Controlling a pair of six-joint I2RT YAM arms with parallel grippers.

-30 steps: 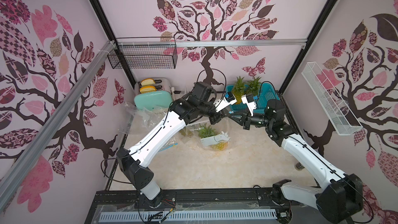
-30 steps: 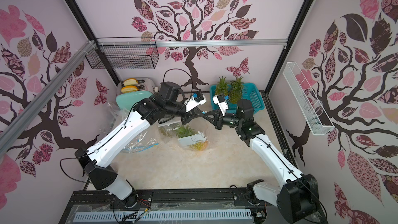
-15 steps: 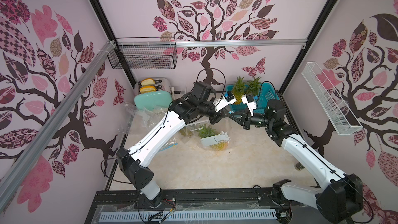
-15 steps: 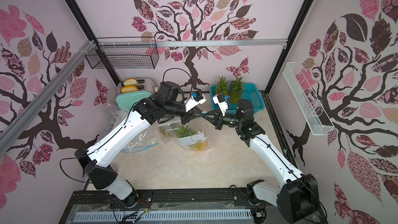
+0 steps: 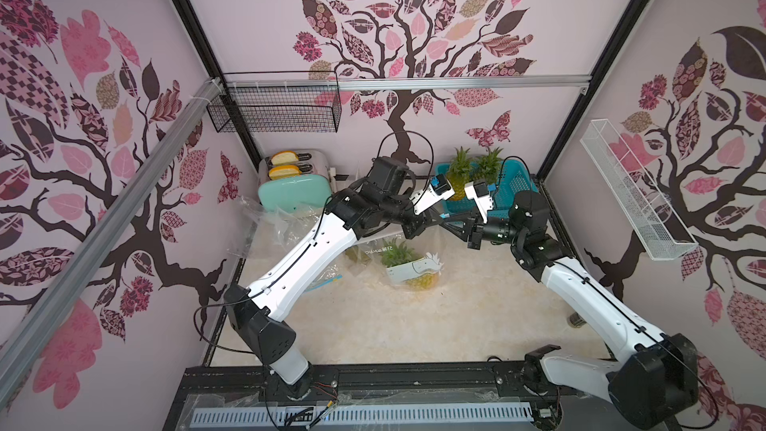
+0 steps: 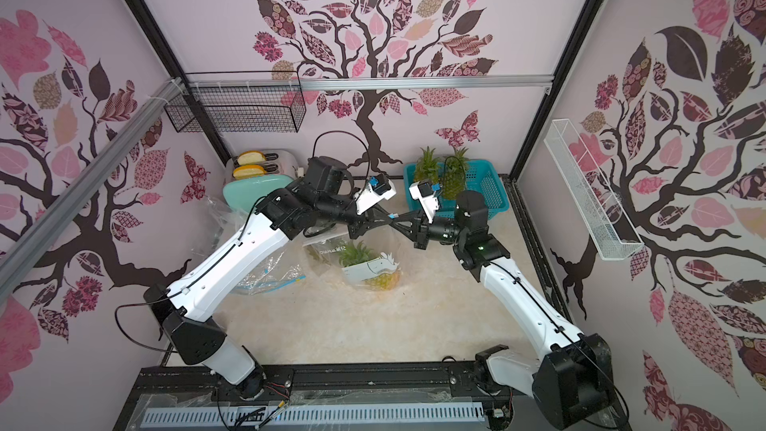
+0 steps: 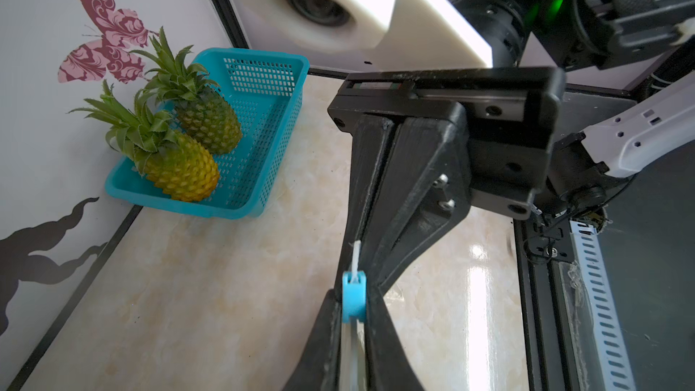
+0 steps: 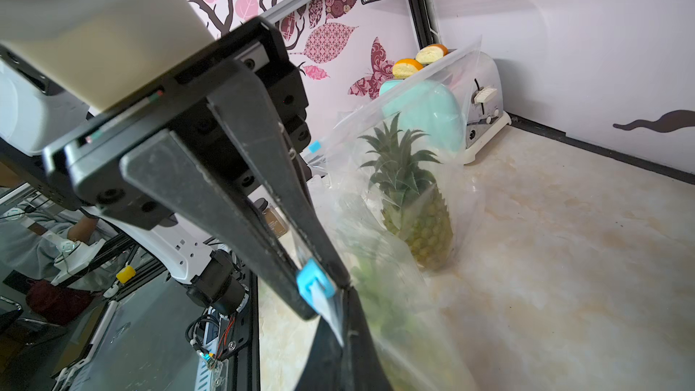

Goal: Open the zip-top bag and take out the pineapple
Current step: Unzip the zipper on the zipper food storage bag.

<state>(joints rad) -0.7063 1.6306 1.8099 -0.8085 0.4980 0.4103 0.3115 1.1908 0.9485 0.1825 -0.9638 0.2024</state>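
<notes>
A clear zip-top bag [image 5: 433, 242] [image 6: 327, 254] [image 8: 406, 144] hangs from both grippers, its bottom on the table. The pineapple [image 5: 416, 273] [image 6: 375, 273] [image 8: 417, 220] stands inside it, green crown up, with a white label across its body. Both grippers meet tip to tip above the bag. My left gripper [image 5: 435, 217] [image 6: 385, 215] [image 7: 353, 306] is shut on the blue slider [image 7: 353, 297] [image 8: 314, 283] of the zip. My right gripper [image 5: 451, 222] [image 6: 400, 219] [image 8: 344, 295] is shut on the bag's top edge just beyond the slider.
A teal basket [image 5: 514, 184] [image 7: 263, 107] with two more pineapples stands at the back right. A mint toaster [image 5: 294, 196] with bread is at the back left. Crumpled empty bags [image 5: 273, 221] lie beside it. Wire baskets hang on the back and right walls.
</notes>
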